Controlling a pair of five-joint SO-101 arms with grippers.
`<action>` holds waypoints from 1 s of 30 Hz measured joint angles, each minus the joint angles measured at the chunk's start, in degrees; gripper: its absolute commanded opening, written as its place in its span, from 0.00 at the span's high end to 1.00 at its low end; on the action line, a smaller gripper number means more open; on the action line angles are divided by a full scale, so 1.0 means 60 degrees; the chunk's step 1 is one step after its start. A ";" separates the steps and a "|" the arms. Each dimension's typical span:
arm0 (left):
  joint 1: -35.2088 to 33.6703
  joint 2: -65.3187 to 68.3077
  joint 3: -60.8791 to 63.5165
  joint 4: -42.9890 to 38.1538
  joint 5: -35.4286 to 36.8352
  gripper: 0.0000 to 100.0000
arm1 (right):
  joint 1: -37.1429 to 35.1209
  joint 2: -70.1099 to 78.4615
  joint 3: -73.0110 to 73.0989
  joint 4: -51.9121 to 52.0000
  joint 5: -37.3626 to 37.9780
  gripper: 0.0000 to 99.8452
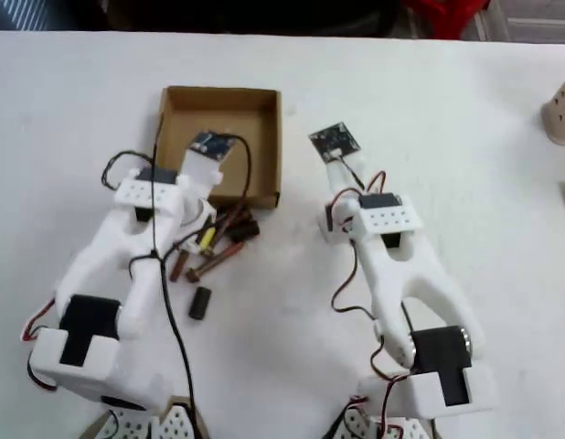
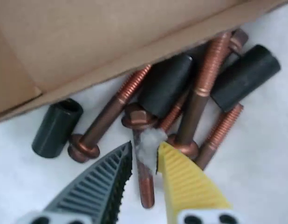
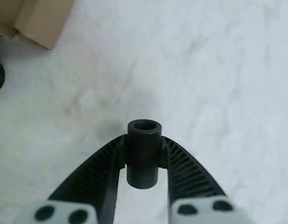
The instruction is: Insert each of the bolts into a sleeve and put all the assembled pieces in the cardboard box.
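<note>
Several copper bolts (image 1: 214, 254) and black sleeves lie in a pile against the front wall of the cardboard box (image 1: 275, 146). My left gripper (image 2: 145, 148) is down over that pile, its grey and yellow fingers slightly open over one bolt (image 2: 145, 182) that lies on the table. Sleeves (image 2: 58, 128) (image 2: 165, 86) (image 2: 244, 77) lie among the other bolts (image 2: 111, 114). One more sleeve (image 1: 201, 302) lies apart, nearer the arms. To the right of the box, my right gripper (image 3: 144, 140) is shut on a black sleeve (image 3: 144, 158), held upright above the bare table with its bore showing.
The box's corner (image 3: 37, 23) lies beyond the right gripper, with white table between them. A beige perforated object (image 1: 561, 114) stands at the table's far right edge. Cables trail along both arms.
</note>
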 measured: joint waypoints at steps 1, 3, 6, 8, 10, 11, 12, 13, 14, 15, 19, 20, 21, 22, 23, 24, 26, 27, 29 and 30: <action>-0.0015 0.0161 0.0000 -0.0147 0.0000 0.88 | 0.0000 0.0000 0.0000 0.0000 0.0000 0.98; 0.0000 0.0425 -0.0190 -0.0234 -0.0015 0.88 | 0.0000 0.0000 0.0000 0.0000 0.0000 0.98; -0.0059 0.0821 -0.0586 -0.0234 0.0000 0.88 | 0.0000 0.0000 0.0000 0.0000 0.0000 0.98; -0.0103 0.1040 -0.0747 -0.0190 -0.0015 0.88 | 0.0000 0.0000 0.0000 0.0000 0.0000 0.98; -0.0161 0.1143 -0.0835 -0.0190 0.0161 0.88 | 0.0000 0.0000 0.0000 0.0000 0.0000 0.98; -0.0190 0.1143 -0.0835 -0.0190 0.0337 0.88 | 0.0000 0.0000 0.0000 0.0000 0.0000 0.98; -0.0220 0.1187 -0.0835 -0.0176 0.0484 0.88 | 0.0000 0.0000 0.0000 0.0000 0.0000 0.98; -0.0234 0.1187 -0.0835 -0.0176 0.0557 0.88 | 0.0000 0.0000 0.0000 0.0000 0.0000 0.98; -0.0234 0.1216 -0.0850 -0.0088 0.0601 0.88 | 0.0000 0.0000 0.0000 0.0000 0.0000 0.98; -0.0234 0.1216 -0.0850 -0.0015 0.0630 0.88 | 0.0000 0.0000 0.0000 0.0000 0.0000 0.98; -0.0234 0.1231 -0.0850 0.0103 0.0659 0.89 | 0.0000 0.0000 0.0000 0.0000 0.0000 0.98; -0.0176 0.1231 -0.0850 0.0117 0.0659 0.92 | 0.0000 0.0000 0.0000 0.0000 0.0000 0.98; -0.0117 0.1231 -0.0850 0.0205 0.0601 0.96 | 0.0000 0.0000 0.0000 0.0000 0.0000 0.98; -0.0029 0.1231 -0.0850 0.0249 0.0454 0.99 | 0.0000 0.0000 0.0000 0.0000 0.0000 0.98; 0.0015 0.1231 -0.0850 0.0278 0.0337 0.98 | 0.0000 0.0000 0.0000 0.0000 0.0000 0.98; 0.0059 0.1231 -0.0850 0.0293 0.0176 0.97 | 0.0000 0.0000 0.0000 0.0000 0.0000 0.98; 0.0088 0.1231 -0.0850 0.0293 0.0044 0.98 | 0.0000 0.0000 0.0000 0.0000 0.0000 0.98; 0.0088 0.1231 -0.0850 0.0293 0.0015 0.98 | 0.0000 0.0000 0.0000 0.0000 0.0000 0.98; 0.0088 0.1231 -0.0850 0.0293 0.0000 0.98 | 0.0000 0.0000 0.0000 0.0000 0.0000 0.98; 0.0088 0.1231 -0.0850 0.0293 0.0000 0.98 | 0.0000 0.0000 0.0000 0.0000 0.0000 0.98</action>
